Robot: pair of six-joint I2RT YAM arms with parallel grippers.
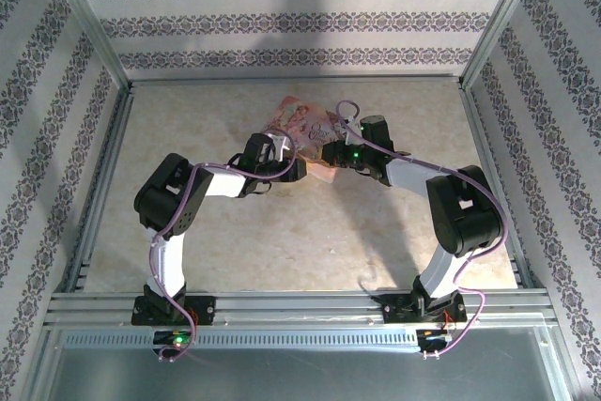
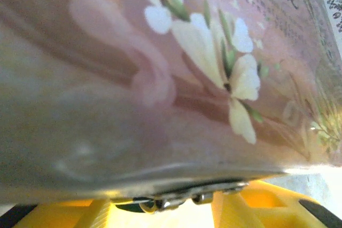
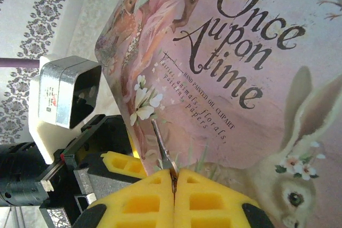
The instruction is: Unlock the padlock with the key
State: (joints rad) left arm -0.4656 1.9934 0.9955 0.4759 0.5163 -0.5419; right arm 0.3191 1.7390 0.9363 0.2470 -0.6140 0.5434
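R claw (image 3: 173,177) pinching key (image 3: 162,143); L claw (image 2: 163,213) at padlock (image 2: 181,200) on box (image 3: 256,52) edge, grip unclear.
Aligning; next needs key tip fed into padlock.

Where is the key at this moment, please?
In the right wrist view, the key is pinched in the shut right tool, its tip pointing up over the pink box, just below the white flowers.

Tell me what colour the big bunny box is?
Pink, with white flowers and a pale rabbit; the right wrist view shows the box best.
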